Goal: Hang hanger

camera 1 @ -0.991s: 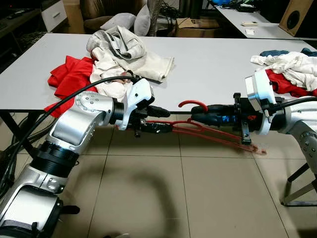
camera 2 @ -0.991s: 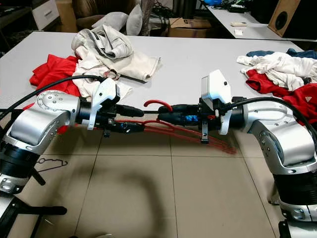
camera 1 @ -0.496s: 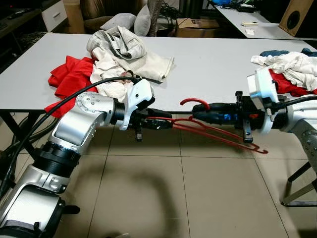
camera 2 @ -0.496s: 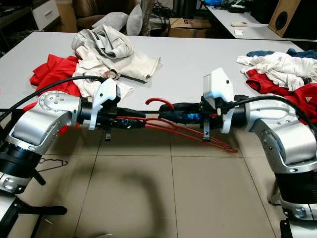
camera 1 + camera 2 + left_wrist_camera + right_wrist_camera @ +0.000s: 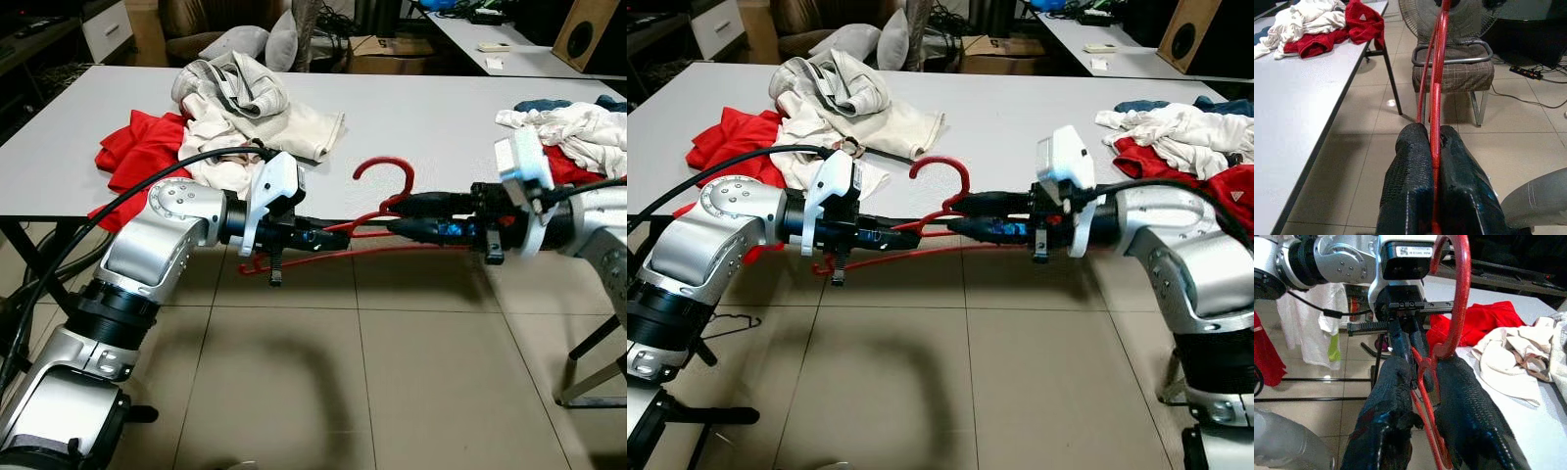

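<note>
With both arms stretched toward each other in front of the table's near edge, the red hanger (image 5: 367,220) is held between them in the air, above the tiled floor (image 5: 392,372). Left gripper (image 5: 318,235) is clamped on the hanger's shoulder near the neck; left wrist view shows both fingers (image 5: 1410,186) pressed together on the red wire. Right gripper (image 5: 397,217) is open around the hanger at the base of its hook; right wrist view shows the neck between its fingers (image 5: 1469,411). Hook (image 5: 940,176) points up, body runs roughly level between the grippers. On the white table (image 5: 411,127): clothes pile (image 5: 235,108) far left, more laundry (image 5: 568,132) at right edge.
</note>
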